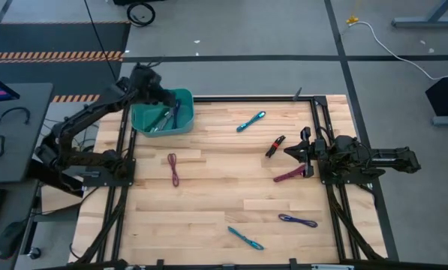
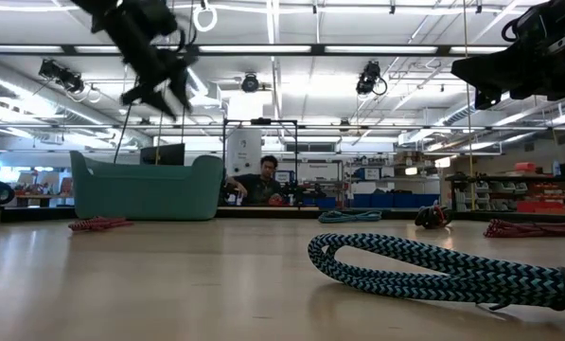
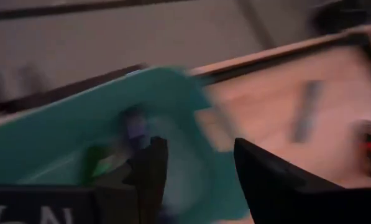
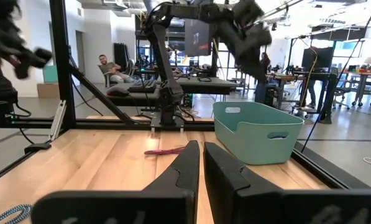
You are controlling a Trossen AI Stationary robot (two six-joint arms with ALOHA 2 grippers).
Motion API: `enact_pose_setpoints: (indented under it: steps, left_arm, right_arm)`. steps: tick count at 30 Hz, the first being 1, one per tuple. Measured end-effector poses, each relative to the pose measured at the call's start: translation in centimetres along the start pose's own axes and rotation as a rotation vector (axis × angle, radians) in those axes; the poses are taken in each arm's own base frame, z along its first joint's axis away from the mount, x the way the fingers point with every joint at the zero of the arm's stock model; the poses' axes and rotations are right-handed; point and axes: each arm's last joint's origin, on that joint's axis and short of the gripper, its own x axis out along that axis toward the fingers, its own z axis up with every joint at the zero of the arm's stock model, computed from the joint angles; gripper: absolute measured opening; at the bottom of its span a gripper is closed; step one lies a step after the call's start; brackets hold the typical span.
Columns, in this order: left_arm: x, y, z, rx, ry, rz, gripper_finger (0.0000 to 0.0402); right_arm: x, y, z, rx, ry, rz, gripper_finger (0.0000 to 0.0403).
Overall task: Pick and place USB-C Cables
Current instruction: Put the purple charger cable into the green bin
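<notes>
A: How do the jaws of the left gripper (image 1: 160,95) stand?

B: They are spread apart and carry nothing. This gripper hangs over the teal bin (image 1: 184,97), which sits at the far left corner of the table (image 1: 208,202). A few cables (image 1: 163,118) lie inside the bin.

A: And the right gripper (image 1: 305,152)?

B: Its fingers are pressed almost together, with nothing between them. It waits above the right edge of the table.

A: Where are the other cables?

B: They lie scattered on the wood. A maroon cable (image 1: 173,169) is on the left part, near the bin. A teal cable (image 1: 251,121) is near the far edge. A black-red cable (image 1: 275,146) and a maroon-purple cable (image 1: 290,175) lie close to the right gripper. A purple cable (image 1: 298,220) is toward the near right corner, and another teal cable (image 1: 245,238) is at the near edge.

A: What about the surface and the room?

B: The table is of pale wooden planks inside a dark metal frame (image 1: 123,157). The floor (image 1: 246,30) is grey, with a striped hazard tape (image 1: 51,55) and a white floor cable (image 1: 392,46). In the low view a person (image 2: 259,183) sits far behind the bin, under long ceiling lights (image 2: 377,48).
</notes>
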Motion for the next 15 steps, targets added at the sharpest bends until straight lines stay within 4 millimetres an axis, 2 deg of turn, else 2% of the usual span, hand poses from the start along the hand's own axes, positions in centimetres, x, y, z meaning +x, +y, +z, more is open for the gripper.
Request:
enact_pose_setpoints:
  steps: [5,9,12,15]
  left_arm:
    - [-1.9,-5.0,0.5,0.114,-0.054,-0.190,0.0174]
    - [-2.6,-8.4,-0.8,0.170,-0.070,-0.317,0.0166]
    - [-3.2,-10.4,-2.0,0.194,-0.077,-0.349,0.0162]
    - [-3.8,-11.8,-3.2,0.205,-0.099,-0.320,0.0160]
  right_arm:
    - [0.0,0.0,0.0,0.000,-0.003,-0.013,0.0029]
    - [0.0,-0.2,0.5,-0.007,-0.046,-0.051,0.0029]
    - [0.0,-0.2,0.8,0.019,-0.086,-0.053,0.0029]
    - [-0.2,-0.3,2.1,0.145,-0.222,-0.050,0.0029]
